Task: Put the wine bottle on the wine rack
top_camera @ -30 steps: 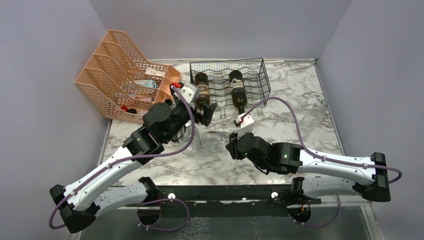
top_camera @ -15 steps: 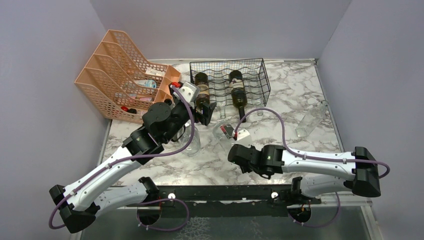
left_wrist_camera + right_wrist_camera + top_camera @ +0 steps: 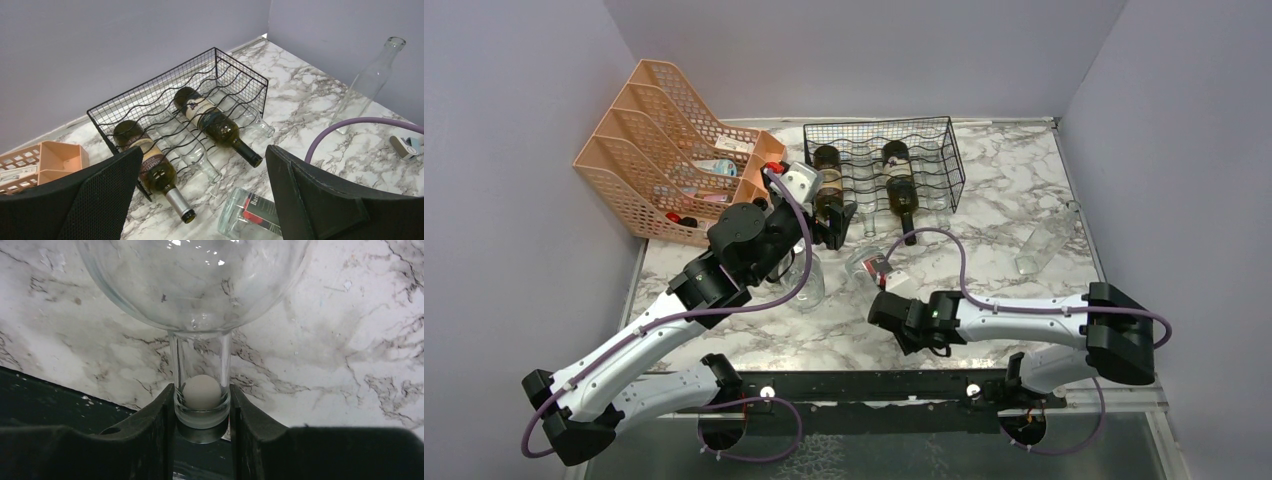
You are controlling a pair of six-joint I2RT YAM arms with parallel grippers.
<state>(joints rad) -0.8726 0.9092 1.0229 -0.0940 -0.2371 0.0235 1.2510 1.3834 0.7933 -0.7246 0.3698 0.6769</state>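
Your right hand (image 3: pixel 201 401) drew back gripping the wine bottle (image 3: pixel 195 290) by its neck; left hand (image 3: pixel 205 150) agape. Lift it onto the wine rack (image 3: pixel 934 150).

left gripper (image 3: pixel 202 167) gaping, arm fwd, right gripper (image 3: pixel 202 412) low, mostly pointing down, clamping clear bottle (image 3: pixel 195 280)

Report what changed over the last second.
The right gripper, shut on the neck of the clear bottle, drew back toward the near edge of the table as its elbow swung left, the bottle shifting with it. The left gripper stayed open by the wine rack; both dark bottles stayed in it.
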